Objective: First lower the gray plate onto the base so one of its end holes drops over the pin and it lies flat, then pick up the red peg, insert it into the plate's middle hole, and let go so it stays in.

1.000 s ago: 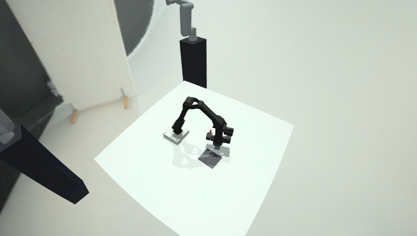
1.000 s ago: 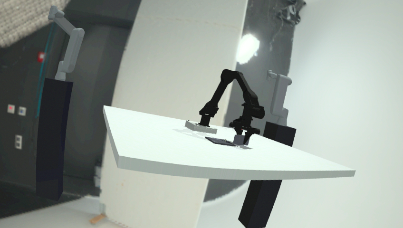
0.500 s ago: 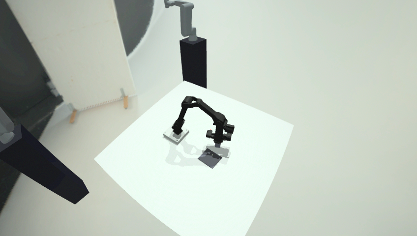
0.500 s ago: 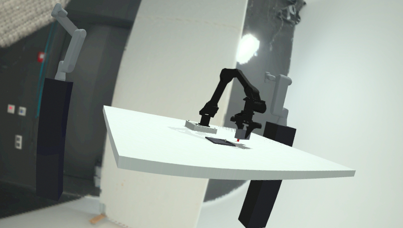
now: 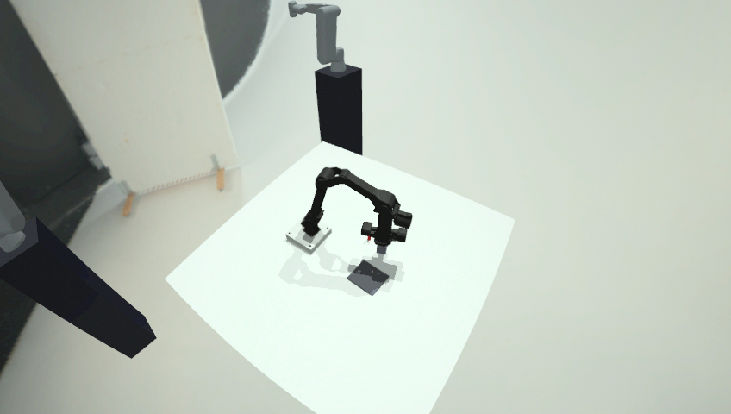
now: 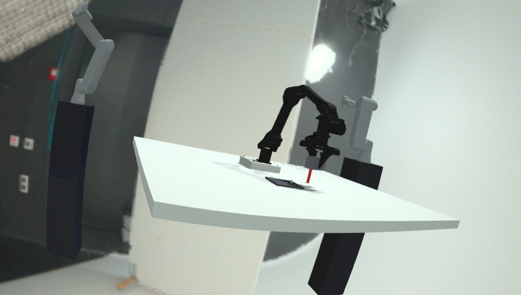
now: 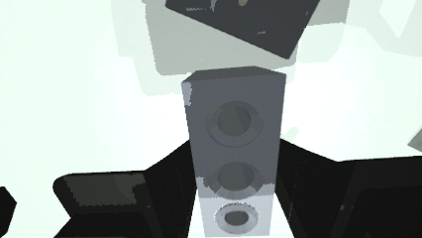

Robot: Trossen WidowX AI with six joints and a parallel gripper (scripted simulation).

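Note:
My gripper (image 5: 381, 245) (image 6: 316, 159) (image 7: 228, 137) is shut on the gray plate (image 5: 381, 250) (image 6: 311, 163) (image 7: 235, 154), which hangs in the air above the table. Three holes show in a line on the plate in the wrist view. The dark square base (image 5: 371, 287) (image 6: 278, 182) (image 7: 277, 42) lies on the table beside and below the plate, not under it in the wrist view. A short pin (image 6: 291, 181) (image 7: 243, 2) stands up from the base. The red peg (image 5: 368, 237) (image 6: 309, 176) is upright behind the gripper, partly hidden by it; it is not in the wrist view.
My arm's light mounting block (image 5: 295, 235) (image 6: 260, 166) sits on the white table (image 5: 287, 328) (image 6: 219, 201), on the far side from the gripper. Two gray arms on dark pillars (image 5: 340, 109) (image 6: 69, 175) stand off the table. Arm shadows fall around the base.

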